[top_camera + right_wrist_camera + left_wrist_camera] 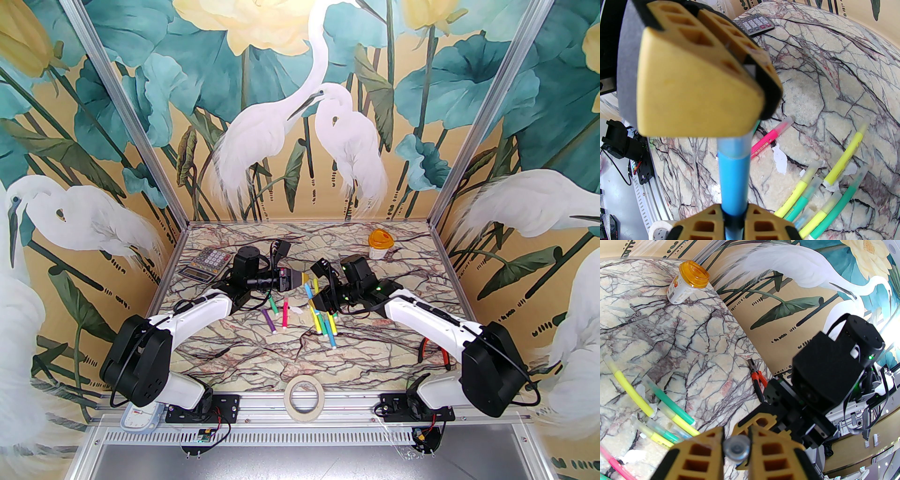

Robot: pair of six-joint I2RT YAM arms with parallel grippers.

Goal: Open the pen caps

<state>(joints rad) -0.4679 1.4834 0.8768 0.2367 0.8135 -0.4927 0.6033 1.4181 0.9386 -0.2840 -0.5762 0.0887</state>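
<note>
Blue pen (734,180) held in the air right of the calculator (207,264), long axis running between both grippers, capped end toward the left one. The left gripper (736,439) is clamped on the clear cap (734,144); the right gripper (734,211) grips the body. Cap tip visible between fingers (693,98); print on the pink pen (764,143) is unreadable.

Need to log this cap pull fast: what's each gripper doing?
Left gripper: closed on the clear cap.
Right gripper: closed on the blue pen.
</note>
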